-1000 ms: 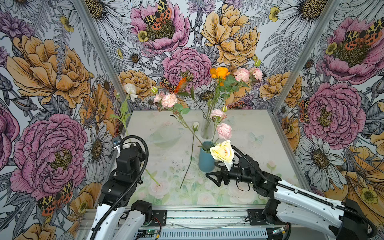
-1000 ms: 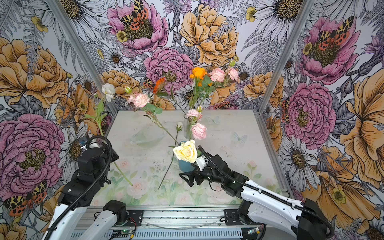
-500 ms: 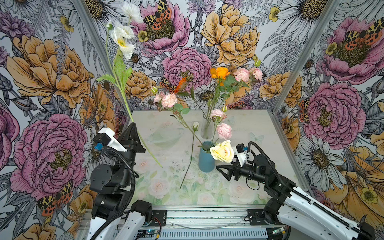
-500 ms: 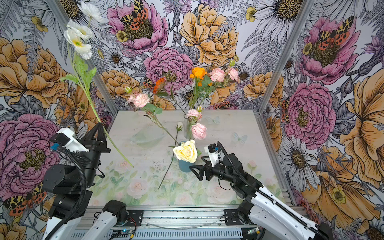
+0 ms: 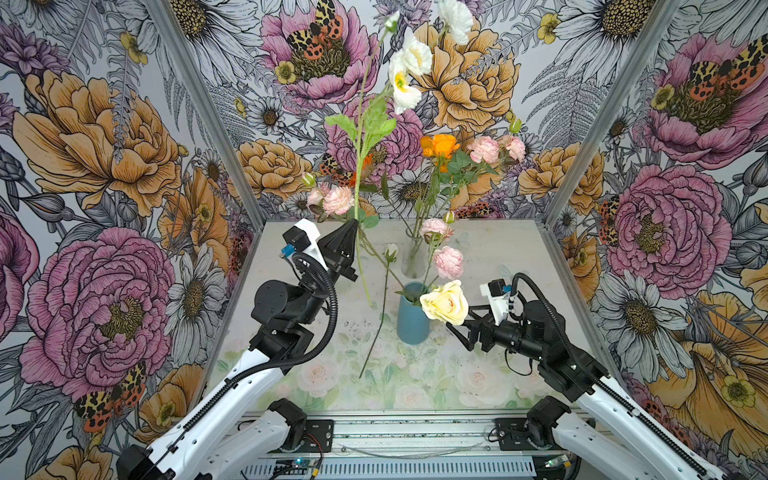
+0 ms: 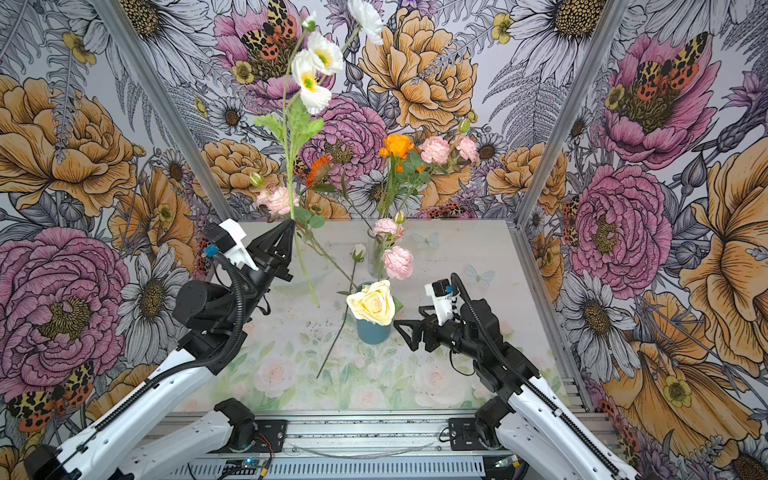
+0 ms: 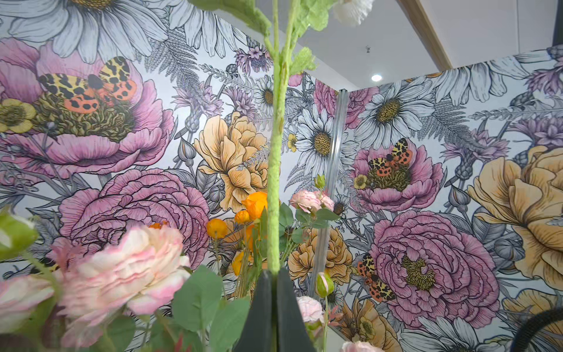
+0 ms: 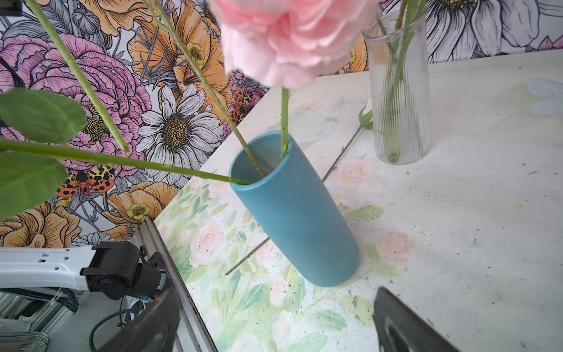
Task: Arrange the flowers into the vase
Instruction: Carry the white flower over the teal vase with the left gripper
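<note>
- Left of centre, my left gripper (image 5: 353,226) pinches the white-flowered sprig (image 5: 375,122) upright.
- Swing its foot over the blue vase (image 5: 411,328) mouth, lower straight.
- Right gripper (image 5: 459,328) spread, beside vase.

Matt blue vase (image 8: 298,219), ribbed clear glass vase (image 8: 399,100), fuzzy flower stem (image 7: 275,183)

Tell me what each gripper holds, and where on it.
Left gripper is shut on the white-flowered stem, low on its stalk. Right gripper is open, holding nothing.

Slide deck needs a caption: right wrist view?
Open right gripper faces the blue vase holding three stems; glass vase beyond.
</note>
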`<control>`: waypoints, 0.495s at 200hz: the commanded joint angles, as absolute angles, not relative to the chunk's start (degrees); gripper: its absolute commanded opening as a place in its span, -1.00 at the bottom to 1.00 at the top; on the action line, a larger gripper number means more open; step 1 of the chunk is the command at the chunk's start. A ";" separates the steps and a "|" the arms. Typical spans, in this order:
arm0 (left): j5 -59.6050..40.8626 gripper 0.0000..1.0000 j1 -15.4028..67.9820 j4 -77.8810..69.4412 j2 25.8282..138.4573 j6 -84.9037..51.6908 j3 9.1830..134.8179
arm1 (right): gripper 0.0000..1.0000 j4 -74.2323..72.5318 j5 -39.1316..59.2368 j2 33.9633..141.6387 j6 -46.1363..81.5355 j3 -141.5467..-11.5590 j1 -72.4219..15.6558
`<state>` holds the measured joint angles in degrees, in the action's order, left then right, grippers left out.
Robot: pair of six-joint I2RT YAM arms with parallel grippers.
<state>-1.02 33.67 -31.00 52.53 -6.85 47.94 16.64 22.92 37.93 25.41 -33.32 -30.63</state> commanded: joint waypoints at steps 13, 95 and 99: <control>-1.58 -1.00 35.77 -45.31 56.49 -6.38 46.83 | 0.99 17.59 25.31 37.43 24.58 -34.72 -29.75; 0.00 -1.00 41.42 -58.93 68.93 -6.95 45.91 | 0.99 18.10 26.46 36.13 24.79 -35.17 -29.00; 0.00 -1.00 41.65 -59.16 69.30 -6.88 45.94 | 0.99 18.15 26.49 36.04 24.82 -35.16 -28.99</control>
